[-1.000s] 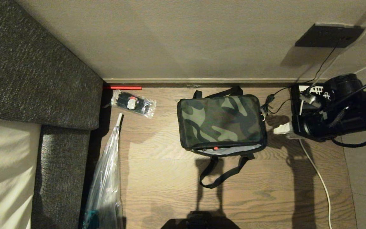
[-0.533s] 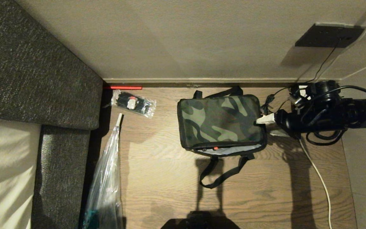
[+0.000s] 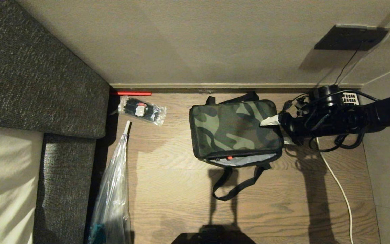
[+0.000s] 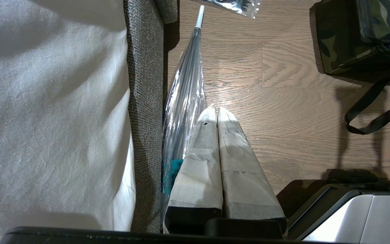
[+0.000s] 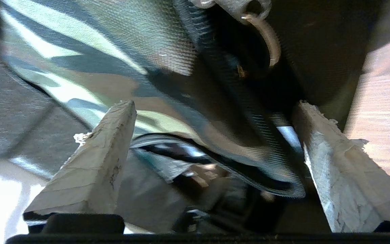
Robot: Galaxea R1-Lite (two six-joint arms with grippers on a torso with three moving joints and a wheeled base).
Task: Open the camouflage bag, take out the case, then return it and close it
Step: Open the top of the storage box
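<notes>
The camouflage bag (image 3: 235,128) lies flat on the wood floor, its lid gaping a little along the near edge where silver-grey lining (image 3: 245,159) shows. My right gripper (image 3: 275,133) is open at the bag's right end, one white-taped finger over the lid and the other lower by the side wall. In the right wrist view the right gripper (image 5: 213,103) straddles the lid's black-trimmed edge (image 5: 249,142) without closing on it. The case is visible. In the left wrist view my left gripper (image 4: 217,110) hangs shut and empty near the sofa, away from the bag (image 4: 361,34).
A grey sofa (image 3: 39,78) fills the left side. A clear plastic umbrella and a small clear packet lie beside it. A white cable (image 3: 340,189) runs along the floor on the right, a black telephone (image 3: 349,98) sits by the wall, and the bag's strap (image 3: 232,189) loops toward me.
My right arm swung left from above the telephone to the bag's right end, and its fingers spread apart. The left arm has not moved.
</notes>
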